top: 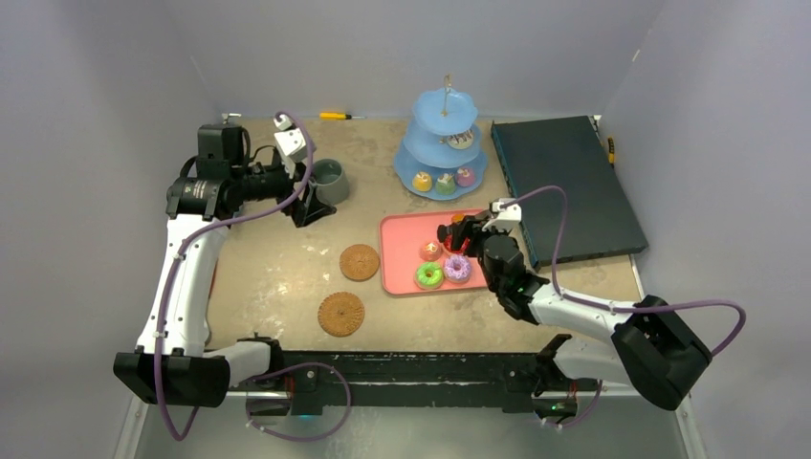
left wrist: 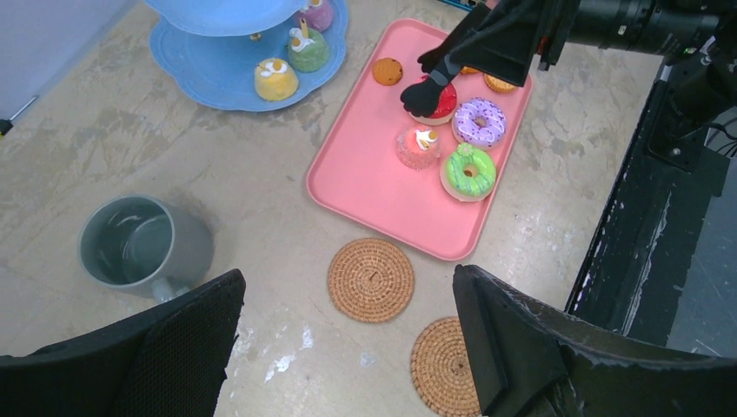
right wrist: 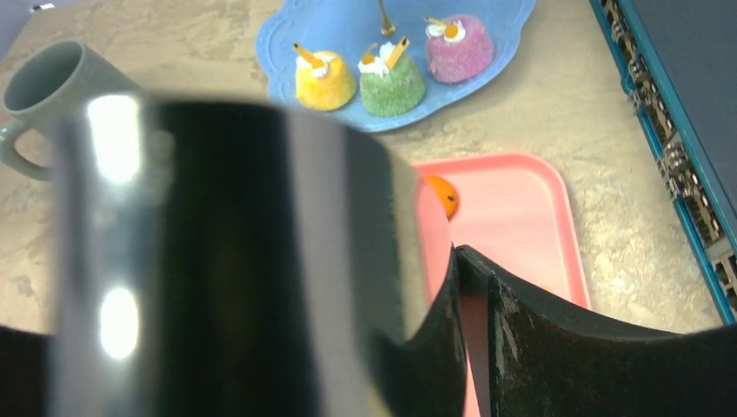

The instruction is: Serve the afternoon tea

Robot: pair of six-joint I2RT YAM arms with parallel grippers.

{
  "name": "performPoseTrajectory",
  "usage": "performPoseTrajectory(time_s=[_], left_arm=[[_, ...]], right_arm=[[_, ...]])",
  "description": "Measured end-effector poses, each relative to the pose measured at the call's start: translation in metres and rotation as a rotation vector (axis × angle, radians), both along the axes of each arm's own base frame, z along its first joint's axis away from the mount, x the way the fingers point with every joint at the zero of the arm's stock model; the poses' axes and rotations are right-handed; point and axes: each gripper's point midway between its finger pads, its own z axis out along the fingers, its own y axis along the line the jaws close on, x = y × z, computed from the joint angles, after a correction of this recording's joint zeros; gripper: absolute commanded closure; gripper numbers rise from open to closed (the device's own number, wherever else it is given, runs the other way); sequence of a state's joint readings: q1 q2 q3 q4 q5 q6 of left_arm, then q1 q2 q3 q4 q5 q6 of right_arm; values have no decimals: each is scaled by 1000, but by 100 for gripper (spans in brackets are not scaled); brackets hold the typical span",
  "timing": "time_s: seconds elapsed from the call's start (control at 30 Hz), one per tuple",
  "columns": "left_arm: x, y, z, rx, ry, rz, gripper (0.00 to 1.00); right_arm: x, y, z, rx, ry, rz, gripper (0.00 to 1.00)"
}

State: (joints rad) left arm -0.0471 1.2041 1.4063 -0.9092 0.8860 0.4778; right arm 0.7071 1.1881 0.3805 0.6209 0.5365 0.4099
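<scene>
Soft, even overhead light, moderately bright. Faint short shadows on the table (top: pixel 277 268) beside the stand (top: pixel 435 103) and mug (top: pixel 335 188). Top and left wrist views sharp. Right wrist view: tongs (right wrist: pixel 235 261) up close, heavily blurred, with two white glare spots.

The table top (top: pixel 277 277) is matt, mottled beige, blotched and scuffed. The 2 coasters (left wrist: pixel 371 280) are coiled woven fibre, rough and dull. The pink tray (left wrist: pixel 374 200) looks like smooth plastic with a soft sheen, and the blue stand (left wrist: pixel 200 78) is smooth too. The grey-green mug (left wrist: pixel 189 250) has a sleek, glazed look. The 3 cupcakes (right wrist: pixel 388 87) on the stand wear a grainy, sugary coat. The green doughnut (left wrist: pixel 470 171) and purple doughnut (left wrist: pixel 480 121) carry glossy icing. The tongs (right wrist: pixel 217 261), blurred, show black between bright, mirror-like metal bands. The left gripper (left wrist: pixel 348 274) has matt black fingers (left wrist: pixel 174 356) with finely gridded pads.
</scene>
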Motion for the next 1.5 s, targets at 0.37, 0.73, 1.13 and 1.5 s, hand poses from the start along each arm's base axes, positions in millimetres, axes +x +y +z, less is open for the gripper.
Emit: performPoseTrajectory(time_s=[0.37, 0.73, 1.13, 1.5], left_arm=[[14, 6, -4, 11, 4, 66, 11], [18, 10, -10, 18, 27, 108, 11], [37, 26, -22, 64, 58, 242, 5], [45, 36, -28, 93, 64, 314, 5]], right_arm=[[-13, 0, -19, -31, 55, -25, 41], [-8, -2, -10, -76, 8, -31, 51], [74, 17, 103, -44, -256, -60, 52], [119, 25, 119, -43, -287, -36, 51]])
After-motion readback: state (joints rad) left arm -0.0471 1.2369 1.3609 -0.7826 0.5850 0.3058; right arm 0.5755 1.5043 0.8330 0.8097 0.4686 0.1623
